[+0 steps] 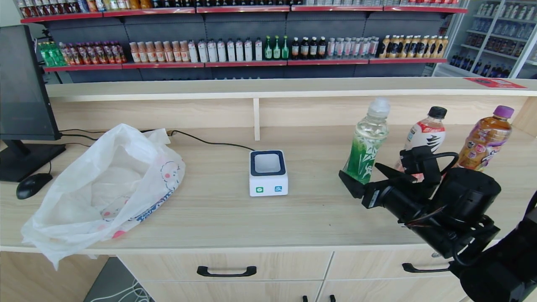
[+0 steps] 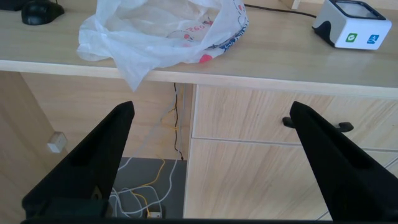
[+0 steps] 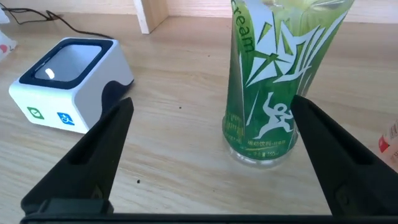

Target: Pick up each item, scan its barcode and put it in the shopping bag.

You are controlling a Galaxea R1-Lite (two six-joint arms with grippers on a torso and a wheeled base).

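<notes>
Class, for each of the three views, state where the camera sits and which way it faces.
Head view: high on the head, facing forward and down over the counter; the right gripper shows by the green bottle.
Left wrist view: in front of the counter, facing the drawers and shopping bag; left gripper open.
Right wrist view: low over the counter, facing the green bottle; right gripper open.
Shared: all three show the scanner.

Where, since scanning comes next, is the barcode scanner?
Head view: the barcode scanner sits mid-counter, shopping bag on its left, green bottle on its right.
</notes>
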